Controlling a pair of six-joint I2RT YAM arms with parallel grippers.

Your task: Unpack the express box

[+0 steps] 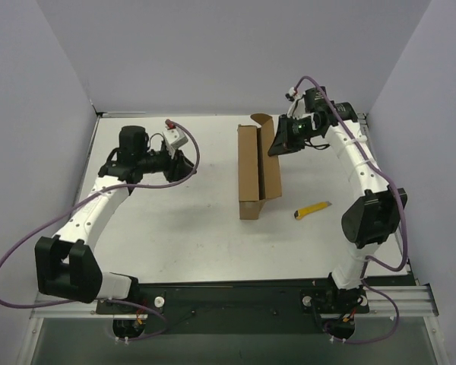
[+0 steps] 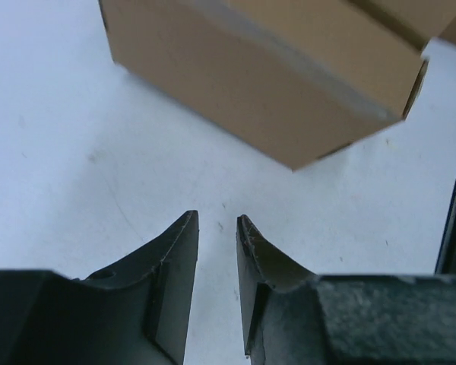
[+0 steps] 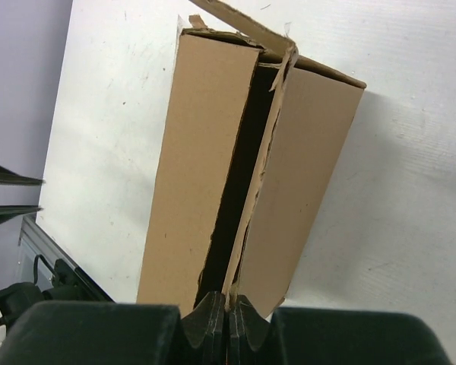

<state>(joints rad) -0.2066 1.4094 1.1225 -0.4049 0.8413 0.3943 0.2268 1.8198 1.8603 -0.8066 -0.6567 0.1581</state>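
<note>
While the express box (image 1: 257,171) stands on its long side mid-bench (image 1: 175,228), the right fingers (image 3: 216,323) are pinched tight on its ragged flap edge, a dark gap showing beside it. Left fingers (image 2: 181,243) hover slightly apart, gripping nothing, well to the left of the box, and a yellow knife (image 1: 312,211) lies right of it. I'd call it opened but not unpacked: the flap needs swinging wide, contents unseen.
</note>
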